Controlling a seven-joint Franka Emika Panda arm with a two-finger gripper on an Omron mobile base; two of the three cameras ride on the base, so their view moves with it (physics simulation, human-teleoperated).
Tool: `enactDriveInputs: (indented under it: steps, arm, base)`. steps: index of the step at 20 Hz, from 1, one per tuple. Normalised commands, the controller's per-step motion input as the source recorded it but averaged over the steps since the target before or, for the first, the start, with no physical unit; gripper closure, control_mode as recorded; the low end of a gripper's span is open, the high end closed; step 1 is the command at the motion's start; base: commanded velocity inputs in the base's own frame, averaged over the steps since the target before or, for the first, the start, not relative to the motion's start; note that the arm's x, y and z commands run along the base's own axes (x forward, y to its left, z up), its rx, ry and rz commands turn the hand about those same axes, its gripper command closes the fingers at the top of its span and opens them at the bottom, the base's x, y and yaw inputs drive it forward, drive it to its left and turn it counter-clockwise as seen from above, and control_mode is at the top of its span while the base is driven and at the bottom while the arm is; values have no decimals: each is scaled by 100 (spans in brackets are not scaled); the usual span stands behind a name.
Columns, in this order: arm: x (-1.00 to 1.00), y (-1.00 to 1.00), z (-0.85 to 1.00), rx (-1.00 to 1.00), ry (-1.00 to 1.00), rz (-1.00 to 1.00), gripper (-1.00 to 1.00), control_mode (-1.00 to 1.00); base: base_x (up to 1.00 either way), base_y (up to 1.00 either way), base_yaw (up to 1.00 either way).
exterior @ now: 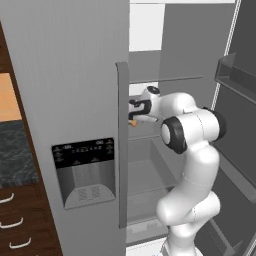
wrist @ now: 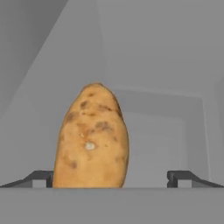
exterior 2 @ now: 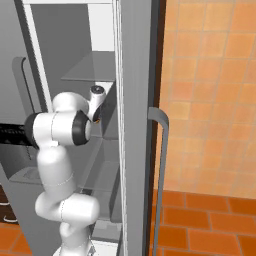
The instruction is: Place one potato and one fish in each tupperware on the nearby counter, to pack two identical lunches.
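Observation:
A brown-speckled orange-tan potato [wrist: 92,138] lies on its side on a grey fridge shelf, right in front of the hand. My gripper [wrist: 109,178] is open, its jaws wide apart with the potato between them, close to the left fingertip [wrist: 38,176] and well clear of the right one. In the left base view the arm reaches into the open fridge and the gripper [exterior: 132,115] sits behind the door's edge, with a sliver of the potato [exterior: 133,123] below it. The dark marbled counter [exterior: 15,155] lies at the far left. The fish and the tupperware are out of view.
The closed fridge door with its dispenser panel [exterior: 85,172] and long handle [exterior: 122,145] stands just left of the arm. The open right door [exterior: 235,75] carries bins. Shelves and a drawer lie below the hand. The open door's edge [exterior 2: 135,125] borders the arm in the right base view.

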Motion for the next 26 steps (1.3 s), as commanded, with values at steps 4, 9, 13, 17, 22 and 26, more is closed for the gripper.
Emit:
enactDriveInputs:
  steps: [4,9,13,17,22,26]
  arm:
    - [43,26,-8,0,0,0,-100,-100]
    - [22,17,-29,0,1,0,-100,-100]
    - [6,3,-26,0,1,0,-100,-100]
    - [0,3,-8,0,2,0,100,-100]
    - [-1,0,-1,0,2,0,100,-100]
    - [-57,-10,-13,1,0,-1,100,-100]
  base:
    - [0,0,0]
    - [0,0,0]
    - [0,0,0]
    - [0,0,0]
    - [0,0,0]
    - [0,0,0]
